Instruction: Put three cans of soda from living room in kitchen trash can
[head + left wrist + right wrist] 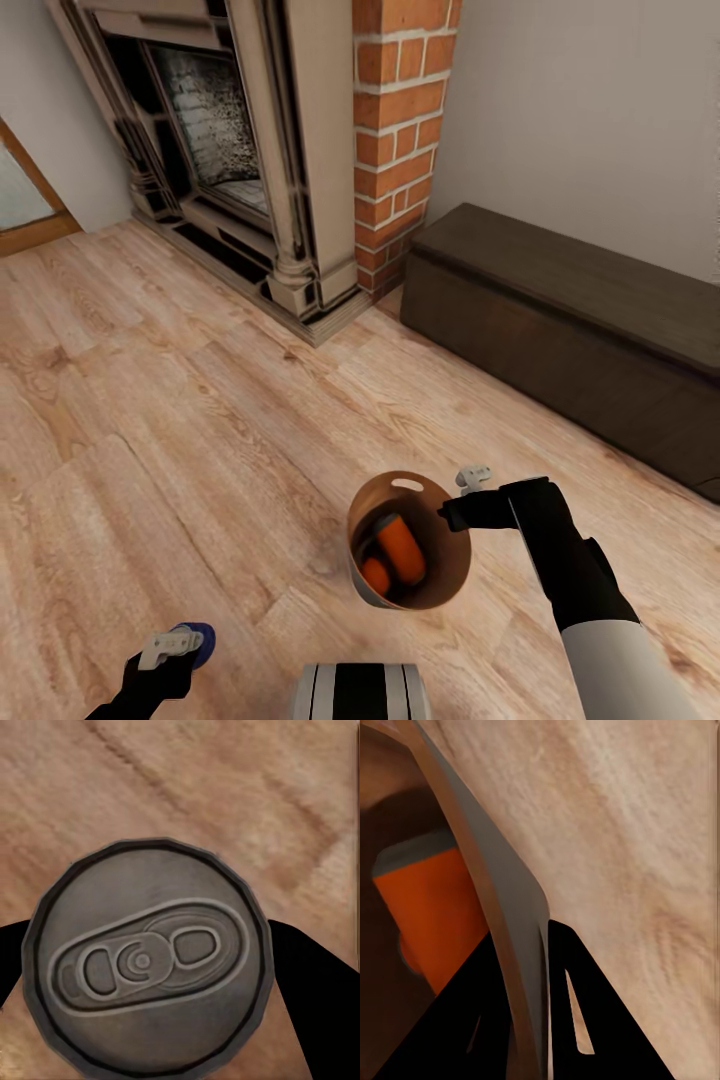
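Observation:
The grey pail with a tan-brown inside [440,580] hangs over the wooden floor, and my right gripper [452,512] is shut on its rim. Its wall [502,930] runs between the two dark fingers [574,1020] in the right wrist view. Two orange cans [402,548] lie inside it; one orange can [435,915] shows beside the wall. My left gripper [180,650] at the lower left is shut on the blue can [203,642]. The can's grey top with its pull tab [146,964] faces the left wrist camera, black fingers [315,982] on either side.
A stone fireplace [215,150] and red brick chimney [400,130] stand ahead, with a dark low bench [570,320] along the right wall. A wood door frame [30,200] is at the far left. Open wooden floor [180,420] lies between.

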Available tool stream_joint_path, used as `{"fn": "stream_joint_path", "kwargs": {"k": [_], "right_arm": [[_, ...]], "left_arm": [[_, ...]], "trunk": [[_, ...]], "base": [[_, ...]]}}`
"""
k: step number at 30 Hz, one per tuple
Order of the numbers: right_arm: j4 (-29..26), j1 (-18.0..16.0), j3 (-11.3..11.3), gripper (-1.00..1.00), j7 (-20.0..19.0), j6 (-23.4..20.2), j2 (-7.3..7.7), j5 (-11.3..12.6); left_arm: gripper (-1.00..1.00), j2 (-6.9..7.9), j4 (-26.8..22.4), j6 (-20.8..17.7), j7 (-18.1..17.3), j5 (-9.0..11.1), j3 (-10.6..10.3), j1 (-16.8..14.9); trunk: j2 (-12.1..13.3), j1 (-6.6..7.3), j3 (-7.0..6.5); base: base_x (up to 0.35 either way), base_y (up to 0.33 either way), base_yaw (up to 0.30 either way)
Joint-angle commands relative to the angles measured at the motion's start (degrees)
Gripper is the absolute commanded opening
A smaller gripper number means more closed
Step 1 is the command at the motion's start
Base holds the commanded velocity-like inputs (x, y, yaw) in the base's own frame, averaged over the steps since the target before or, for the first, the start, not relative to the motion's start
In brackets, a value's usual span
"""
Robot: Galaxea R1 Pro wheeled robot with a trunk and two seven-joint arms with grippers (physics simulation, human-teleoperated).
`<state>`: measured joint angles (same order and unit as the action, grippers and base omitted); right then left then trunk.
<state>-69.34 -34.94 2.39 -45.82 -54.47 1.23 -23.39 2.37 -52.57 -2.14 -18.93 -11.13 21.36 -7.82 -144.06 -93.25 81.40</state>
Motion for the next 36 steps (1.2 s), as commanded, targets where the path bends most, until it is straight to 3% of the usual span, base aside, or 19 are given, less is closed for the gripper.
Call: {"fn": "stream_joint_path", "kwargs": {"k": [1,26,28,32,35,36], "right_arm": [[0.0,0.0,0.0,-1.00,-0.3,-0.6,-0.07,1.2],[0.1,0.0,-0.1,-1.00,-0.2,-0.7,-0.30,1.3],[0.1,0.0,-0.1,-1.00,-0.2,-0.8,-0.29,1.2],[0.5,0.0,-0.1,-1.00,-0.2,-0.9,0.03,1.2],[0.5,-0.3,-0.1,-1.00,-0.1,-4.5,0.34,0.3],[0.6,-0.4,-0.1,-1.00,0.0,-5.1,0.37,-0.1]], "left_arm": [[-1.00,0.00,0.0,0.0,0.0,0.0,0.0,0.0],[-1.00,-0.07,-0.1,-0.4,0.1,0.4,0.1,-0.6],[-1.00,-0.04,-3.3,-3.5,0.0,0.6,0.1,-2.9],[-1.00,0.02,-12.4,-15.2,-0.5,0.7,0.1,-7.7],[-1.00,0.10,-19.4,-26.4,-1.2,0.5,-0.1,-16.0],[-1.00,0.16,-19.9,-28.3,-1.6,0.5,-0.2,-17.7]], "trunk": [[0.0,0.03,-0.23],[0.3,0.67,-5.77],[0.4,0.72,-6.21],[0.4,0.83,-7.10],[0.5,0.90,-7.76],[0.5,0.93,-7.98]], "base": [[0.000,0.000,0.000],[0.000,0.000,0.000],[0.000,0.000,0.000],[0.000,0.000,0.000],[0.000,0.000,0.000],[0.000,0.000,0.000]]}}
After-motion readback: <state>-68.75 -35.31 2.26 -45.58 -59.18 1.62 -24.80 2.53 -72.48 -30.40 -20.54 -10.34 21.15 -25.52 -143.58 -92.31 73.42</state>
